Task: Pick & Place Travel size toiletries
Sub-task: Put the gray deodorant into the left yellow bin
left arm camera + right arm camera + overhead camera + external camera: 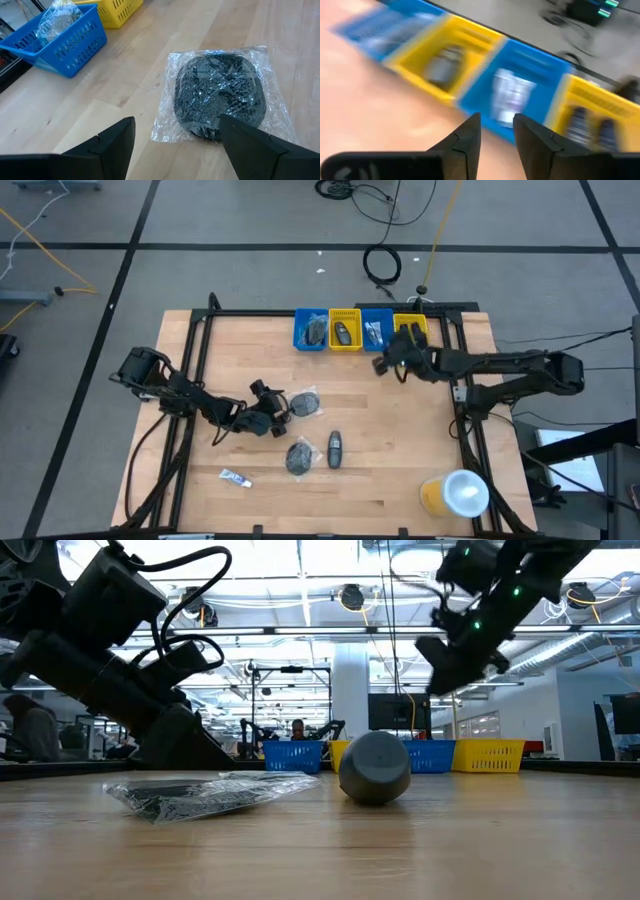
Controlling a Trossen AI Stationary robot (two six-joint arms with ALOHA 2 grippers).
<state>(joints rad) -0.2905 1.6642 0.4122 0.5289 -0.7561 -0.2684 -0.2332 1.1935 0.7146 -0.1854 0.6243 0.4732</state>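
The left hand [268, 418] is in the approach step of a pick: its fingers [112, 145] stand wide apart with nothing between them, low over the desk [400, 460]. The clear-wrapped dark round piece [219, 95] lies flat just ahead of its fingertips, untouched. Judging from this, the next move calls for easing forward and down so the fingers straddle the wrap before closing; the slack film may slide or crumple rather than seat firmly.

A second wrapped piece [299, 457] and a dark mini bottle [334, 449] lie on the desk off to the side of that hand, and a small white tube [236, 477] sits further out towards its arm.

The right hand [383, 364] hovers by the row of bins [360, 330] at the desk's far edge, fingers parted only a little and empty, apparently just past a drop.

The high view alone shows the whole layout, and the right wrist view shows the four bins' contents. The left wrist view alone shows the wrap's crinkled film and the gap to the fingers. The low view shows a round dark end [374, 767] on the desk, and the right hand well above it.
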